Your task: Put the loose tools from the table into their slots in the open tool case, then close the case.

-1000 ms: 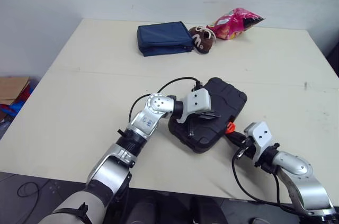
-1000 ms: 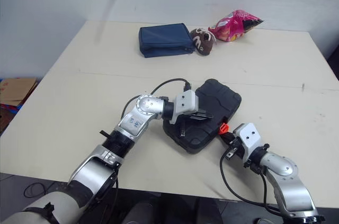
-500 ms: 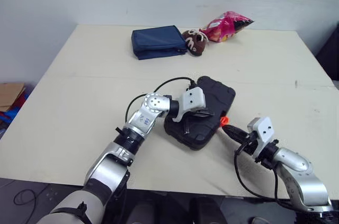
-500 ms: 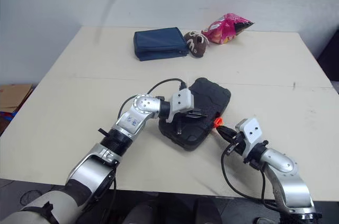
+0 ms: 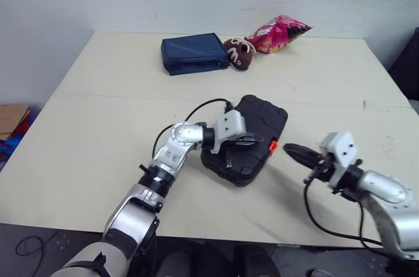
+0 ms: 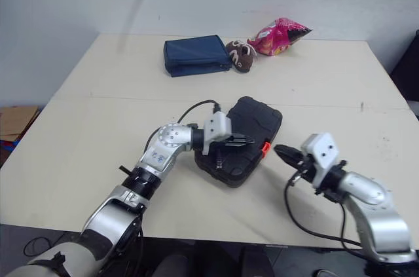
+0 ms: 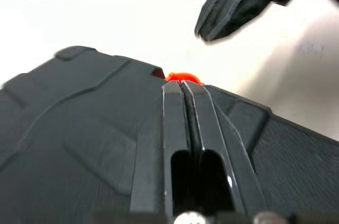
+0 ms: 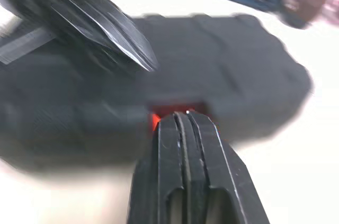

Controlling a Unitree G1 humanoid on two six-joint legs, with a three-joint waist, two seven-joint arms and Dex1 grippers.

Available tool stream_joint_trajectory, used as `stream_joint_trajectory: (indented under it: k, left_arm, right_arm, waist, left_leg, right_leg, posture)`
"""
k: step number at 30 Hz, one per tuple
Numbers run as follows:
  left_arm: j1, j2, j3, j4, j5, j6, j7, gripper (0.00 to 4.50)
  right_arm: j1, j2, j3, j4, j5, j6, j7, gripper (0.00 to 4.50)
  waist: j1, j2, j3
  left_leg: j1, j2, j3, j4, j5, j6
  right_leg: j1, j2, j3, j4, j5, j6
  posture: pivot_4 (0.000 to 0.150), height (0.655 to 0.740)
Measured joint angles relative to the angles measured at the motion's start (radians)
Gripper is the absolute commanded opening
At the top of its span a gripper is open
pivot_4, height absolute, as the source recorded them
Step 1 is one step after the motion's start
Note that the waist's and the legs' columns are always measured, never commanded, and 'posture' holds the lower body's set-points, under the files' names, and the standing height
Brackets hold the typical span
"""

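Tool case [image 5: 252, 116] lies closed on the pale table [image 5: 98, 107], a little toward the near edge and turned at an angle, with its black ribbed lid facing up. On its side toward the right arm there is a small orange latch [image 5: 273, 147]. The left gripper [image 5: 258, 139] reaches over the lid from the robot's left and lies low on it. In the left wrist view its two fingers [image 7: 172, 128] are pressed together with nothing between them, and their tips point to the orange latch at the rim of the case. The right gripper [image 5: 289, 150] is just beside the case on the latch side. It is apart from the case and does not touch it, and its tip is aimed at the latch. In the right wrist view its fingers [image 8: 167, 166] are also pressed together and hold nothing. At the far side of the table, well apart from the case, a dark blue pouch [image 5: 195, 53], a small brown soft toy [image 5: 239, 54] and a pink snack bag [image 5: 280, 30] lie in a row.
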Motion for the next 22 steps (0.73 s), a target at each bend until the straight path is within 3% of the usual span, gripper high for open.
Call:
stream_joint_trajectory:
  k: [1, 4, 9, 14, 22]
  left_arm:
    - [0.005, 0.035, 0.025, -0.017, -0.02, 0.027, -0.002, 0.66]
    - [0.025, 0.179, 0.095, -0.078, -0.034, 0.145, 0.018, 2.03]
    - [0.146, 0.446, 0.206, -0.219, -0.016, 0.215, 0.034, 4.37]
    - [0.263, 0.611, 0.302, -0.171, -0.015, 0.154, 0.012, 4.44]
    - [0.252, 0.602, 0.409, -0.031, -0.047, 0.111, 0.094, 4.44]
  right_arm:
    - [0.026, -0.028, -0.038, 0.003, 0.001, -0.01, 0.02, 0.64]
    - [0.114, -0.09, -0.139, 0.045, -0.008, -0.066, 0.087, 1.88]
    - [0.18, -0.169, -0.286, 0.14, -0.048, -0.219, 0.186, 4.48]
    - [0.182, -0.225, -0.372, 0.224, -0.055, -0.313, 0.247, 4.5]
    - [0.104, -0.27, -0.338, 0.306, -0.102, -0.378, 0.263, 4.5]
  waist:
    - [0.0, 0.0, 0.004]
    - [0.0, 0.002, 0.012]
    - [0.002, -0.001, 0.02]
    - [0.01, 0.0, 0.027]
    - [0.024, 0.001, 0.032]
  left_leg:
    - [0.0, 0.0, 0.0, 0.0, 0.0, -0.001]
    - [-0.001, 0.001, 0.0, -0.003, 0.002, -0.002]
    - [-0.003, 0.001, 0.0, -0.004, 0.001, -0.001]
    - [-0.004, 0.0, -0.001, -0.004, 0.0, 0.0]
    - [-0.008, 0.0, -0.002, -0.004, 0.0, 0.0]
  right_leg:
    - [-0.001, 0.0, -0.001, 0.0, 0.0, -0.001]
    - [-0.002, 0.002, -0.001, 0.0, 0.001, -0.002]
    - [-0.002, 0.001, -0.002, -0.004, 0.001, -0.001]
    - [-0.001, 0.0, -0.004, -0.008, 0.001, -0.001]
    - [-0.005, 0.0, -0.006, -0.008, 0.001, -0.001]
  posture:
    - [0.15, 0.74]
    - [0.15, 0.74]
    - [0.15, 0.74]
    - [0.15, 0.74]
    - [0.15, 0.74]
